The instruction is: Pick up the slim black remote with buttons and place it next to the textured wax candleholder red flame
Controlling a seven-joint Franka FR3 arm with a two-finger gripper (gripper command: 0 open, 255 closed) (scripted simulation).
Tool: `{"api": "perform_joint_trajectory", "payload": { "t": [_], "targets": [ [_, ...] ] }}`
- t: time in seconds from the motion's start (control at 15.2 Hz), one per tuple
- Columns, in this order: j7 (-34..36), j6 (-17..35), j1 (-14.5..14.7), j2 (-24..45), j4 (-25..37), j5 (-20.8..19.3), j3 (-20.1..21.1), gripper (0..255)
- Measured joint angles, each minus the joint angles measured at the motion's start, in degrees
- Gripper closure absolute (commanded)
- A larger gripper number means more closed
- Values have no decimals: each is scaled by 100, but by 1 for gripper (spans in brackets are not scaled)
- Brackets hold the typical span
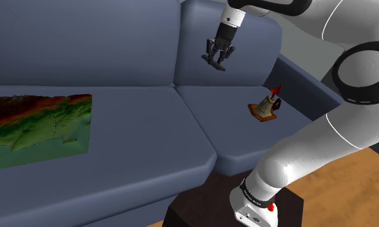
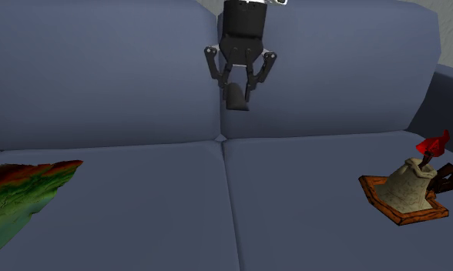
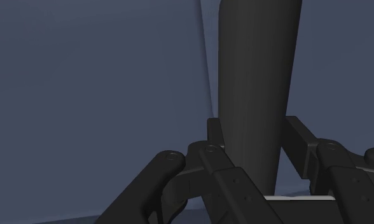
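Observation:
My black gripper (image 2: 237,94) hangs high in front of the sofa's backrest, above the seam between the two seat cushions, shut on the slim dark remote (image 2: 236,99). In the wrist view the remote (image 3: 256,76) stands clasped between the fingers (image 3: 212,130) and reaches away from the hand; its buttons do not show. The candleholder (image 1: 265,108) is a tan, rough lump with a red flame on a brown square base. It stands on the cushion at the shoulder view's right, below and to the right of the gripper (image 1: 215,61). In the second exterior view the candleholder (image 2: 408,189) sits at the far right.
A flat slab coloured like a green and red relief map (image 1: 37,129) lies on the other seat cushion of the blue-grey sofa (image 1: 136,58). The sofa's armrest (image 1: 304,80) rises just behind the candleholder. My dark stand (image 1: 201,209) is at the front, on a wooden floor (image 1: 356,187).

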Motion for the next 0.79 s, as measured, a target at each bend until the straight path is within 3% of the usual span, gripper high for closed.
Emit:
{"api": "perform_joint_trajectory", "payload": {
  "t": [0.79],
  "targets": [
    [-1183,-297,-521,-1141,-862,-489,-799,255]
  ]
}}
